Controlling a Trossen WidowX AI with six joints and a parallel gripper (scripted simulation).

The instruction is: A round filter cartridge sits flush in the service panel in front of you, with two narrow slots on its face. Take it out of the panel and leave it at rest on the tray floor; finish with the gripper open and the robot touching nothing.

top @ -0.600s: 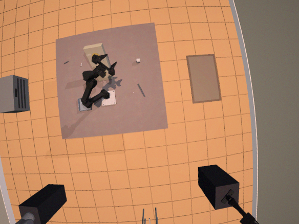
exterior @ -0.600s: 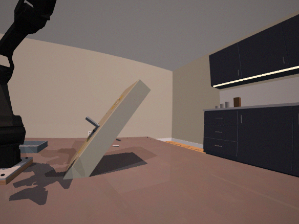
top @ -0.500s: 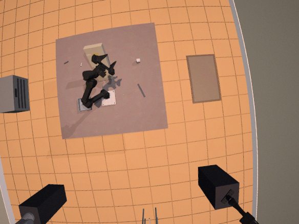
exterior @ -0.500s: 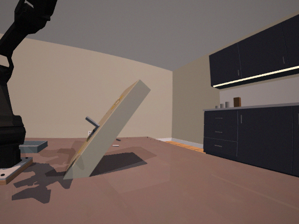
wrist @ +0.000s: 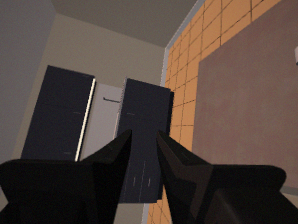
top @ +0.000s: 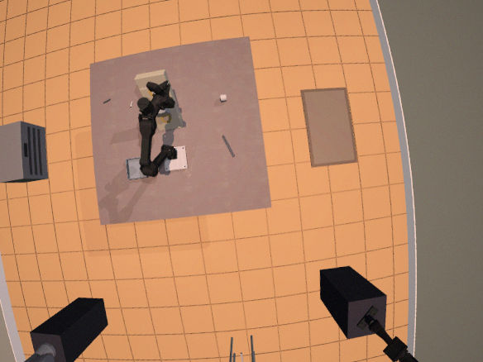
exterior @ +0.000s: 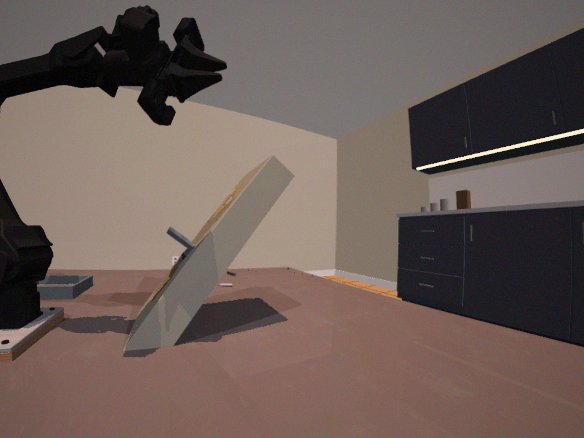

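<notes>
The service panel (top: 150, 76) (exterior: 250, 220) is a pale slanted slab standing in front of the arm, with yellow markings on its face. A grey bar (exterior: 179, 237) sticks out of its face. The cartridge and its slots cannot be made out; the face is seen edge-on or covered by the arm. My gripper (top: 168, 83) (exterior: 224, 71) (wrist: 144, 134) is high above the panel, clear of it, pointing away from the base. Its fingers are a small gap apart with nothing between them. The blue-grey tray (top: 128, 169) (exterior: 57, 291) lies beside the base, partly covered by the arm in the top view; no cartridge shows in it.
The arm's base plate (top: 182, 160) (exterior: 35, 332) is beside the tray. A white cylinder (top: 223, 97) and a dark rod (top: 228, 145) lie right of the panel. A small dark piece (top: 107, 101) and a small white piece (top: 131, 104) lie left of it.
</notes>
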